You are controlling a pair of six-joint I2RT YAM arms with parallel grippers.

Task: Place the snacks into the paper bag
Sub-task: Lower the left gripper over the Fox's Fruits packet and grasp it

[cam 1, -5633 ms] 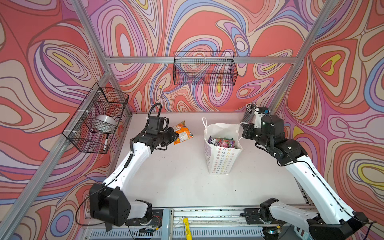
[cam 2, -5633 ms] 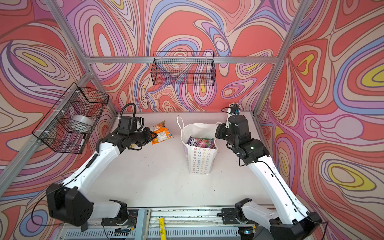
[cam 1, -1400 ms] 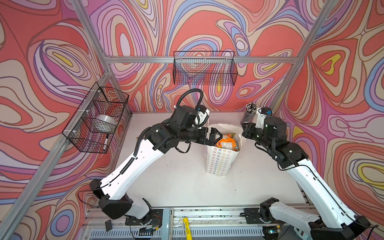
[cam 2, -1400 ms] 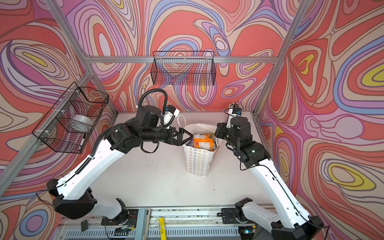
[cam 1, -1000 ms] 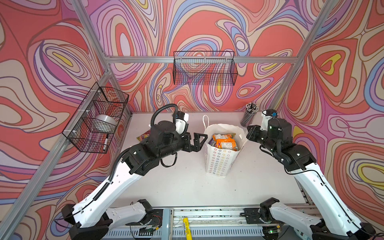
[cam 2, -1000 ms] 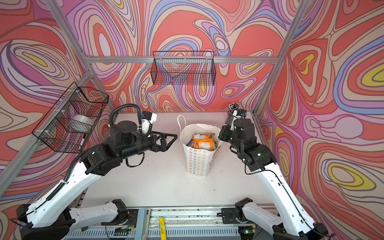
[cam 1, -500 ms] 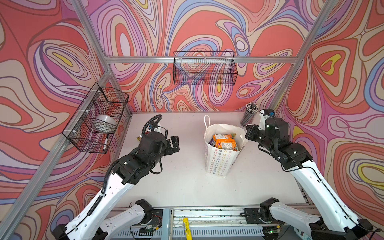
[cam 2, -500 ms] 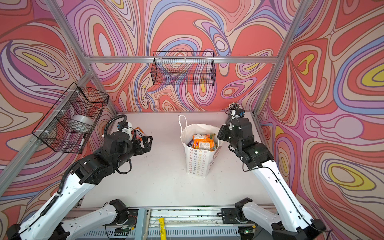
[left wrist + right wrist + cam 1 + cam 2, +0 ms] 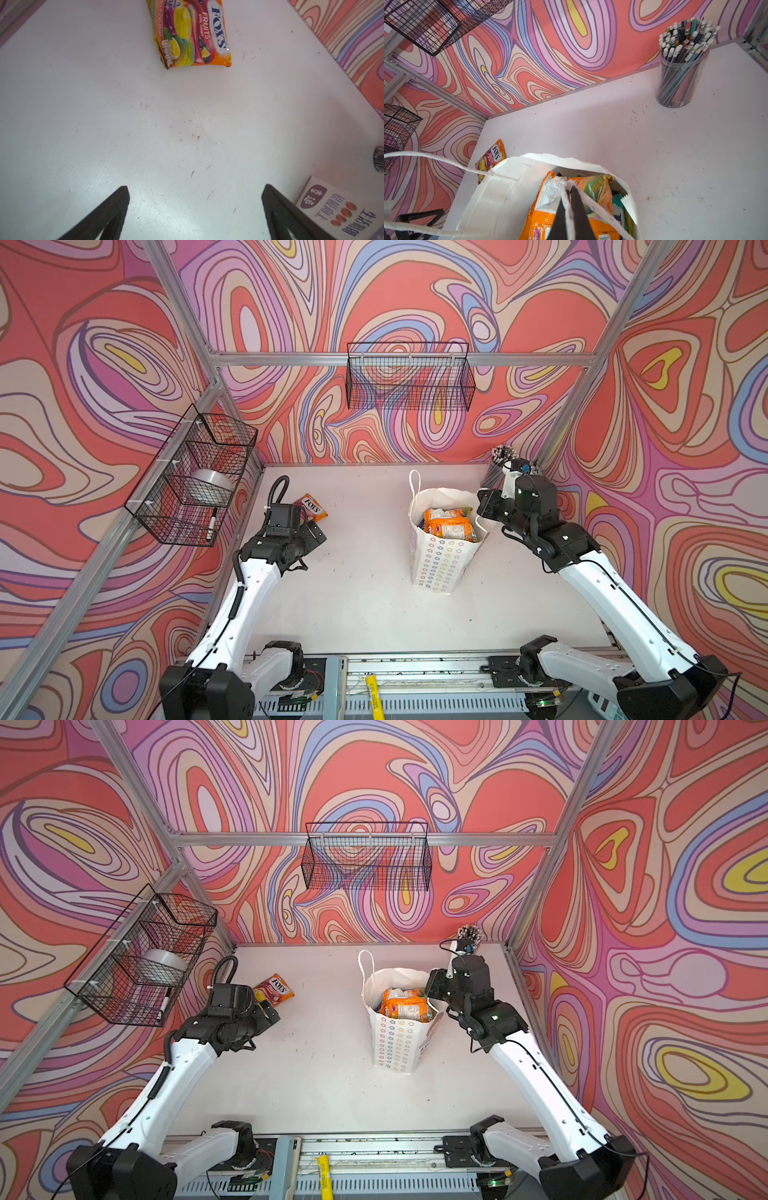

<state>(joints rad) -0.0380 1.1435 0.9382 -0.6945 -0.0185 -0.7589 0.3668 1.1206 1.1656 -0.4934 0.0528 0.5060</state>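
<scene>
The left gripper is wide open and holds nothing. It hangs over the white table. One snack, an orange FOX'S packet, lies flat on the table out in front of its fingers and does not touch them. The paper bag stands off to this gripper's side, apart from it. The right gripper is pinched tight on a white cord handle of the bag, right at the bag's open top. Just under it, inside the bag, sits another orange packet, with more packets beside it.
</scene>
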